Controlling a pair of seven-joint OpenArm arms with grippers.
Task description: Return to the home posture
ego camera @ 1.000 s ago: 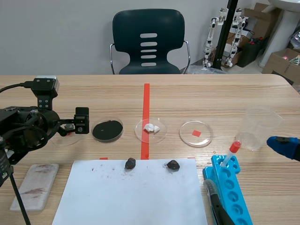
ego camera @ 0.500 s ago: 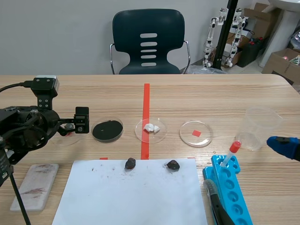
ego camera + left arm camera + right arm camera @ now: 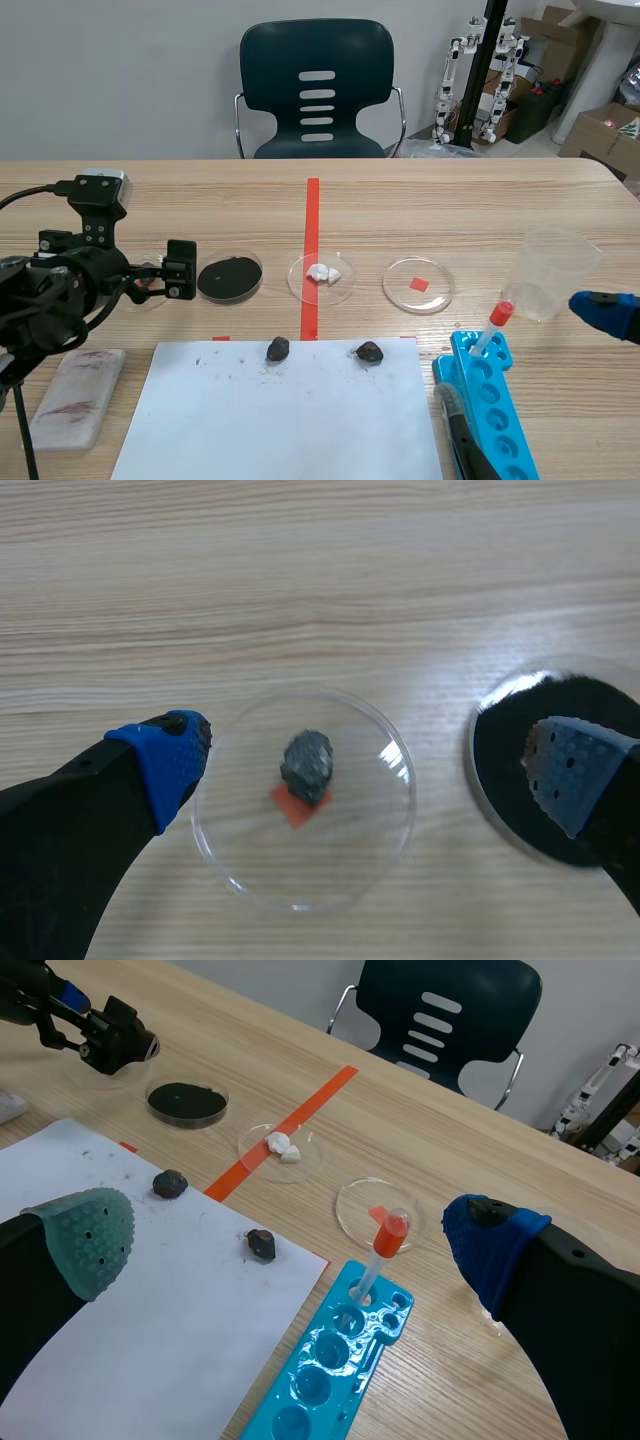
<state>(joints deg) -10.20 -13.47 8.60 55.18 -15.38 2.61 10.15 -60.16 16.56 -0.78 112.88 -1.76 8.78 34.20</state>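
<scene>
1. The clear dish (image 3: 240,832) under the left gripper (image 3: 370,760) holds one dark stone (image 3: 307,765), which sits on an orange-red tape square.
2. Just beside it is a dish of black matter (image 3: 229,277). Further along the row, a dish (image 3: 300,286) holds white lumps (image 3: 322,272), and another clear dish (image 3: 440,290) lies over a red mark.
3. A clear cup (image 3: 555,272) stands near the table's right edge. A blue rack (image 3: 492,400) holds a red-capped tube (image 3: 492,328), which is tilted.
4. Two dark stones (image 3: 278,348) (image 3: 369,351) lie on the far edge of a white sheet (image 3: 280,420). A stained grey pad (image 3: 72,395) lies to the left of the sheet.
5. The left arm is low at the table's left. Its fingers are spread wide above the stone's dish and grip nothing.
6. The right gripper (image 3: 290,1235) is at the right edge beside the cup, its fingers wide apart and empty.
</scene>
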